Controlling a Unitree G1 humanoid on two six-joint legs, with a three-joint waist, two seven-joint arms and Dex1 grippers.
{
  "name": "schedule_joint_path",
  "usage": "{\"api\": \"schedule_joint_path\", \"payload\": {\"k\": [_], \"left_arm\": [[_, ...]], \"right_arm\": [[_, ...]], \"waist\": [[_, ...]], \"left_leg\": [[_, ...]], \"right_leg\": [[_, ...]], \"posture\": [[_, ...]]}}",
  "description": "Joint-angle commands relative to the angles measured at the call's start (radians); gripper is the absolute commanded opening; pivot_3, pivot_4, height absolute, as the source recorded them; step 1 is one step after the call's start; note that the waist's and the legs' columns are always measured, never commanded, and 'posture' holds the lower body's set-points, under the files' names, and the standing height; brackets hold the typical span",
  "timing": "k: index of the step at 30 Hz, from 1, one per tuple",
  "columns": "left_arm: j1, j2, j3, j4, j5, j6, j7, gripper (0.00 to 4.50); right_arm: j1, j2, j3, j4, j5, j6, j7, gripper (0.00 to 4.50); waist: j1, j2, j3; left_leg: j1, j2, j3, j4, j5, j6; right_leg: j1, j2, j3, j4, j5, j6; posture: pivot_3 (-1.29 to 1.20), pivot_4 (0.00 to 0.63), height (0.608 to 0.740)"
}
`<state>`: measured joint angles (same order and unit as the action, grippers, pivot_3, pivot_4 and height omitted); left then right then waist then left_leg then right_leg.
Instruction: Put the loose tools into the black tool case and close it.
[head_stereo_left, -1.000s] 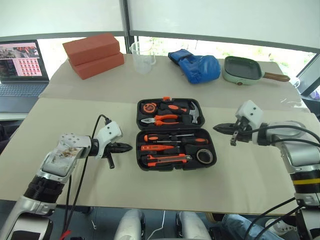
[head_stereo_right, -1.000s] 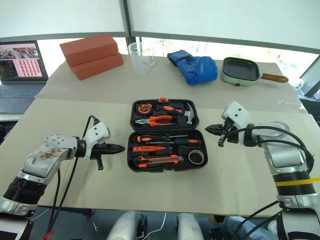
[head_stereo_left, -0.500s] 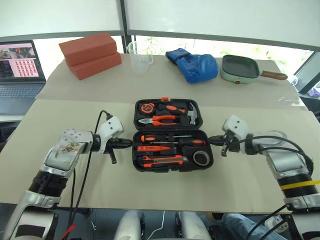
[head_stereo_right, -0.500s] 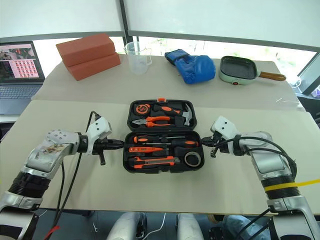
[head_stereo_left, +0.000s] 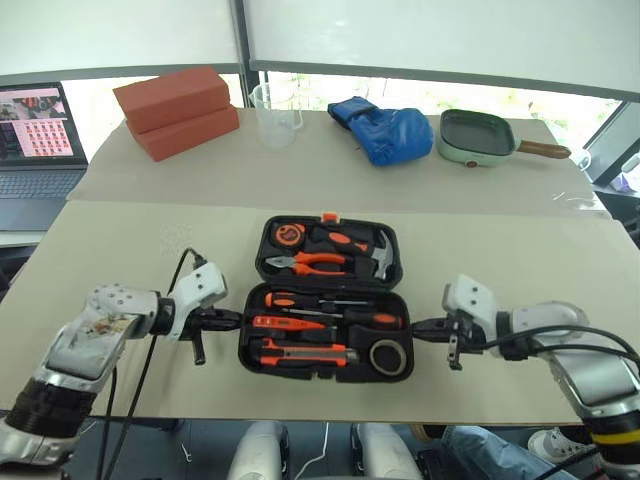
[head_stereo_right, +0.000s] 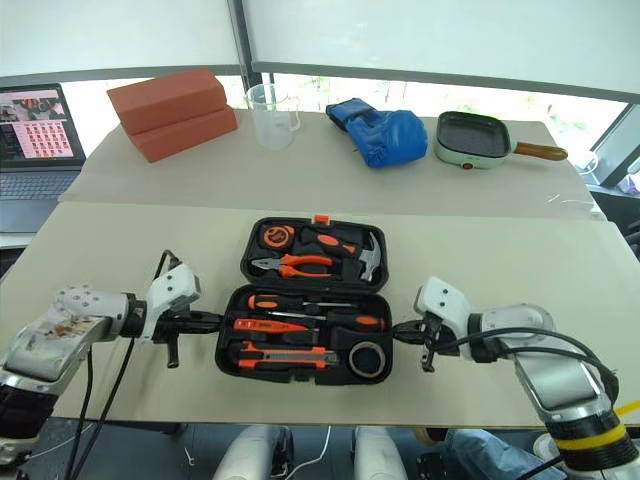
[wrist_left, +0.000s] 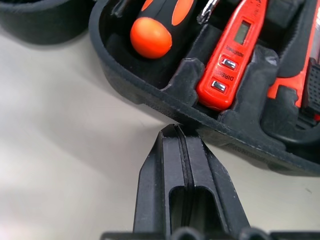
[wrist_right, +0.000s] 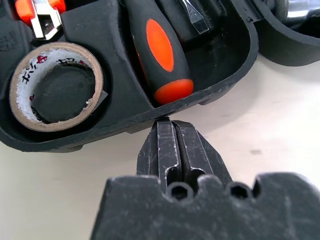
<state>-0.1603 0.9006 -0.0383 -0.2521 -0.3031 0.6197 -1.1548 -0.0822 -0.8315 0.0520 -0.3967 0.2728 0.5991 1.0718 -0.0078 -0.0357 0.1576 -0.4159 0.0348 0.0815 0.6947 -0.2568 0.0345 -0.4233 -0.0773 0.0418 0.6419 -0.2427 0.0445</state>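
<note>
1. Left eye view: I see the black tool case (head_stereo_left: 325, 305) lying open near the bench's (head_stereo_left: 520, 260) front edge, stiff moulded plastic, probably light.
2. Left end effector (head_stereo_left: 232, 319) and right end effector (head_stereo_left: 420, 327) are clenched, empty, tips at the tray's side walls.
3. Screwdrivers (head_stereo_left: 335, 317), tester screwdriver (wrist_left: 231, 60), utility knife (head_stereo_left: 305, 352) and tape roll (head_stereo_left: 387, 357) sit in recesses; I'd lift by the rim.

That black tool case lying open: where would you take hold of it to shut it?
Probably by the near half's two short ends, one from each side. The black tool case lies open and flat, hinged across its middle, and the left gripper and right gripper, jaws shut, already sit at those ends.
</note>
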Motion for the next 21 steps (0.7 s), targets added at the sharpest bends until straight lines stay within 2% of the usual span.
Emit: {"api": "schedule_joint_path", "payload": {"k": [1, 7, 9, 10, 13, 14, 15, 18, 21], "left_arm": [[0.051, 0.001, 0.016, -0.108, -0.054, 0.0, -0.005, 0.0], [0.101, -0.003, 0.076, -0.119, -0.081, 0.054, 0.041, 0.0], [0.09, 0.011, 0.113, -0.034, -0.062, 0.071, 0.073, 0.52], [0.064, 0.018, 0.129, 0.021, -0.061, 0.095, 0.09, 0.57], [-0.046, 0.02, 0.159, 0.133, -0.113, 0.218, 0.11, 1.71], [-0.091, 0.015, 0.163, 0.158, -0.137, 0.268, 0.113, 2.18], [-0.153, 0.003, 0.161, 0.191, -0.156, 0.323, 0.123, 2.37], [-0.333, -0.045, 0.129, 0.288, -0.187, 0.467, 0.156, 3.45], [-0.483, -0.101, 0.088, 0.379, -0.195, 0.563, 0.184, 3.45]], "right_arm": [[0.035, -0.005, -0.025, -0.125, 0.075, 0.007, 0.01, 0.05], [0.078, -0.027, -0.053, -0.111, 0.062, 0.011, -0.013, 0.05], [0.055, -0.041, -0.099, -0.06, 0.082, 0.063, -0.019, 0.0], [0.042, -0.054, -0.132, -0.043, 0.11, 0.096, -0.01, 0.47], [-0.01, -0.077, -0.193, 0.007, 0.175, 0.167, -0.005, 1.39], [-0.048, -0.067, -0.212, 0.035, 0.211, 0.219, -0.021, 1.85], [-0.11, -0.05, -0.23, 0.078, 0.254, 0.282, -0.039, 2.05], [-0.283, -0.011, -0.22, 0.2, 0.305, 0.403, -0.075, 3.11], [-0.445, 0.036, -0.172, 0.332, 0.304, 0.489, -0.121, 3.11]], "waist": [[0.0, 0.0, 0.0], [0.001, 0.0, 0.0], [0.002, 0.0, 0.0], [0.002, 0.0, 0.0], [0.006, 0.0, 0.0], [0.006, 0.0, 0.0], [0.005, -0.001, 0.0], [0.005, -0.001, 0.001], [0.005, -0.001, 0.001]], "left_leg": [[0.0, 0.0, 0.0, 0.0, 0.0, 0.0], [0.0, 0.0, 0.0, 0.0, 0.0, 0.0], [0.0, -0.001, 0.0, 0.0, 0.0, 0.0], [0.0, -0.001, 0.0, 0.0, 0.0, 0.0], [0.002, -0.001, 0.0, 0.001, 0.0, 0.0], [0.003, -0.001, 0.0, 0.001, 0.001, 0.0], [0.004, 0.0, 0.0, 0.001, 0.001, 0.0], [0.004, -0.001, 0.0, 0.001, 0.001, -0.001], [0.002, -0.002, -0.001, 0.002, 0.001, -0.001]], "right_leg": [[0.0, 0.0, 0.0, 0.0, 0.0, 0.0], [0.0, 0.0, 0.0, 0.0, 0.0, 0.0], [0.0, 0.0, 0.0, 0.0, 0.0, 0.0], [0.0, 0.0, 0.0, 0.0, 0.0, 0.0], [0.002, 0.0, 0.0, 0.001, 0.0, 0.0], [0.002, 0.0, 0.0, 0.002, 0.0, 0.0], [0.003, 0.001, 0.0, 0.002, 0.001, -0.001], [0.003, 0.001, 0.0, 0.002, 0.001, -0.001], [0.002, 0.001, 0.0, 0.003, 0.001, -0.001]], "posture": [[0.0, 0.15, 0.738], [0.0, 0.15, 0.738], [0.0, 0.15, 0.738], [0.0, 0.15, 0.738], [0.0, 0.15, 0.738], [0.0, 0.15, 0.738], [0.0, 0.15, 0.738], [0.0, 0.15, 0.738], [0.0, 0.15, 0.738]]}}
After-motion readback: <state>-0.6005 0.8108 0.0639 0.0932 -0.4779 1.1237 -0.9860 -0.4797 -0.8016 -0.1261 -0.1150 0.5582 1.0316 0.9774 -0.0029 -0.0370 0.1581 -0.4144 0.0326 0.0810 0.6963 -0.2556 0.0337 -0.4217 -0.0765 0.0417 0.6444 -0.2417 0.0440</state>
